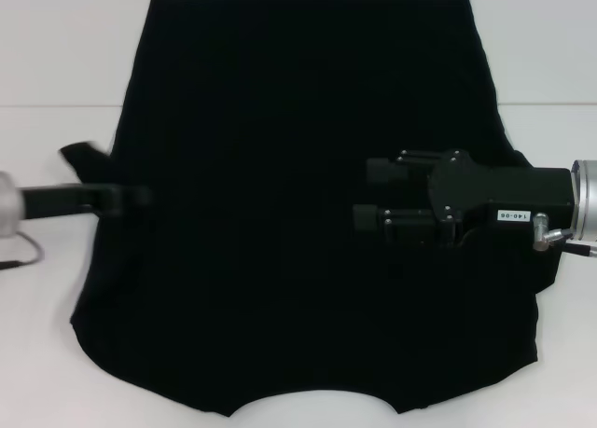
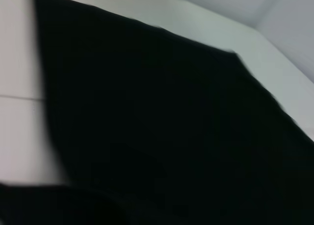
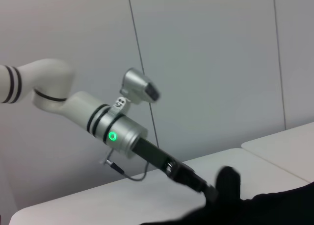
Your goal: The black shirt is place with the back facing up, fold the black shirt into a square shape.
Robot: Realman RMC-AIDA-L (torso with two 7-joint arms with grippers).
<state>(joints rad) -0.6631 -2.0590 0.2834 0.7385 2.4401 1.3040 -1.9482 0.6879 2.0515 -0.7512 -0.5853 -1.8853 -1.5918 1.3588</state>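
Black shirt (image 1: 298,195) lies flat on the white table (image 1: 56,55), filling the centre of the head view, plain side up. Right gripper (image 1: 366,195) hovers over its right-centre — fingers apart, nothing between them. Left gripper (image 1: 131,197) sits at the shirt's left edge by a raised bit of fabric; its fingers are shut.

A robotics test lab, bare and white

Plain pale-grey wall panels (image 3: 206,63) with thin vertical seams rise behind a smooth white bench (image 1: 56,46) made of butted sections; a white, black-banded robot arm (image 3: 73,107) with a glowing green ring light and a wrist-mounted camera reaches over the bench, where a black shirt (image 1: 298,167) lies spread out, with no household furnishings, only clean, uniform surfaces typical of a lab
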